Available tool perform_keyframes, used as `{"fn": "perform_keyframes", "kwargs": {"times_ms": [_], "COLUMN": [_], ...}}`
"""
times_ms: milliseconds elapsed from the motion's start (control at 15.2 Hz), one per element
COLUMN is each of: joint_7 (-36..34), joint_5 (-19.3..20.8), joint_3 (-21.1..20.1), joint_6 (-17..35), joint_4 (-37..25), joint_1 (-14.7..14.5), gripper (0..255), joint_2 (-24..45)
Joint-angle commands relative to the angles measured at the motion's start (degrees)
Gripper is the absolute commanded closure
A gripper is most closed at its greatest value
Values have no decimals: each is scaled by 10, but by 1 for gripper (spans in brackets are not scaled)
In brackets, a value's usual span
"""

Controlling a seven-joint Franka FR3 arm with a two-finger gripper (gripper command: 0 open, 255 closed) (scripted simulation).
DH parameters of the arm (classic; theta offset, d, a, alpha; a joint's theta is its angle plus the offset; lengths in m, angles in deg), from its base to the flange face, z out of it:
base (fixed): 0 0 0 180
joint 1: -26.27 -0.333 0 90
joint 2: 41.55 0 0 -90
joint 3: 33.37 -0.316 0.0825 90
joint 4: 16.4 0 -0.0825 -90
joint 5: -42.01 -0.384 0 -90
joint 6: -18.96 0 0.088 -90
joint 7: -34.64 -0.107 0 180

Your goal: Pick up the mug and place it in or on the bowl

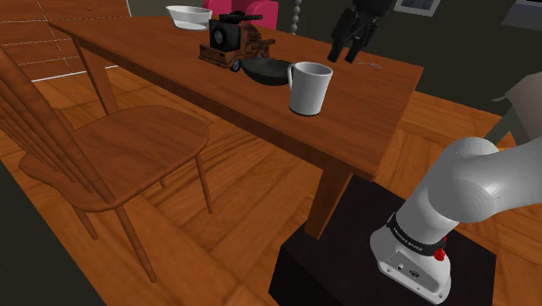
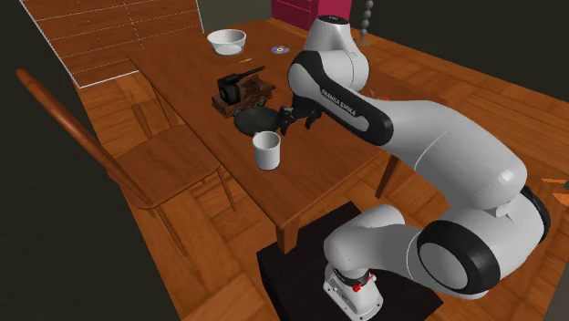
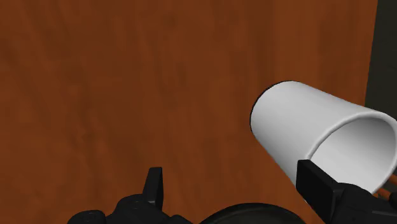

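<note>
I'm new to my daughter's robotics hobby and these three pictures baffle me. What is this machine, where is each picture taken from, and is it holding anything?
It is a simulated white robot arm on a box. One camera sits beside its stand, one looks down over the whole arm, one rides on the hand. On the wooden table stand a white mug, a dark bowl, a brown-and-black model and, farther off, a white bowl. The black gripper hangs open near the mug, holding nothing.

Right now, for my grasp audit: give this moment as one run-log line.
stage: pre-grasp | pincer: open, empty, above table beside mug | mug: upright on table, untouched | white bowl: table's far end
</note>
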Motion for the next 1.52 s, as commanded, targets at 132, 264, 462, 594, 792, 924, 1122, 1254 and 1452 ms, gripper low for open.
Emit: {"fn": "perform_keyframes", "kwargs": {"times_ms": [132,264,462,594,792,924,1122,1254,1452], "joint_7": [-30,-60,-105,-136,-162,-161,-160,-159,-159], "joint_5": [2,6,12,19,25,23,22,21,21], "joint_3": [-36,-72,-125,-160,-189,-189,-189,-190,-190], "joint_6": [-17,-34,-61,-80,-89,-74,-52,-40,-40], "joint_4": [-23,-48,-90,-122,-140,-121,-93,-79,-79], "joint_1": [-7,-14,-23,-27,-32,-32,-33,-34,-34], "gripper": [0,0,0,0,0,0,0,0,0], "joint_2": [20,44,86,118,145,141,135,133,133]}}
